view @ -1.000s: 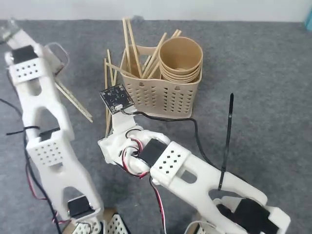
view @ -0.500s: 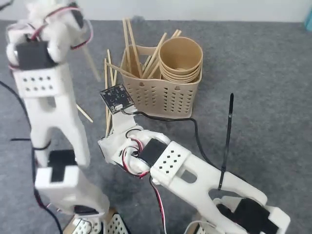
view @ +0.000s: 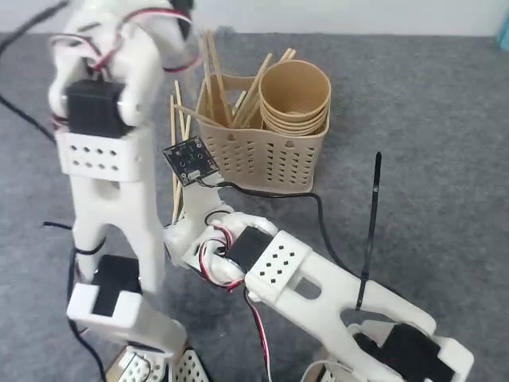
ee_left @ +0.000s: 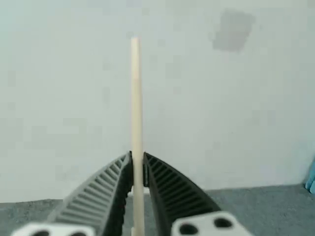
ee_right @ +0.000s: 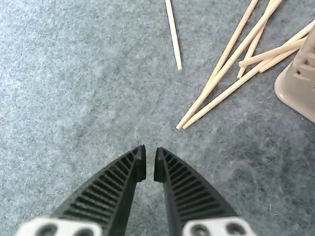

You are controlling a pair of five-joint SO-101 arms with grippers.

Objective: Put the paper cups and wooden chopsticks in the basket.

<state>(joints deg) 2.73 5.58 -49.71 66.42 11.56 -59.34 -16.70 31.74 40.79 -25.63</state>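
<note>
My left gripper (ee_left: 138, 162) is shut on a wooden chopstick (ee_left: 135, 98) that stands straight up between its fingers, against the pale wall. The left arm (view: 103, 119) is raised high, just left of the basket (view: 266, 155). A stack of paper cups (view: 296, 91) and several chopsticks stand in the basket. More chopsticks (view: 175, 151) lie on the carpet by its left side. My right gripper (ee_right: 150, 164) is slightly open and holds nothing, low over the carpet. Several loose chopsticks (ee_right: 231, 64) and a single one (ee_right: 173, 34) lie just ahead of it.
A basket corner (ee_right: 300, 83) sits close beside the loose chopsticks. A black strap (view: 370, 231) stands upright right of the right arm (view: 318, 286). A cable runs from the small camera board (view: 191, 161) along the basket's front. Grey carpet covers the table.
The left arm has lifted a chopstick off the carpet at the left and swung up and right toward the basket. The right arm has stayed still.
</note>
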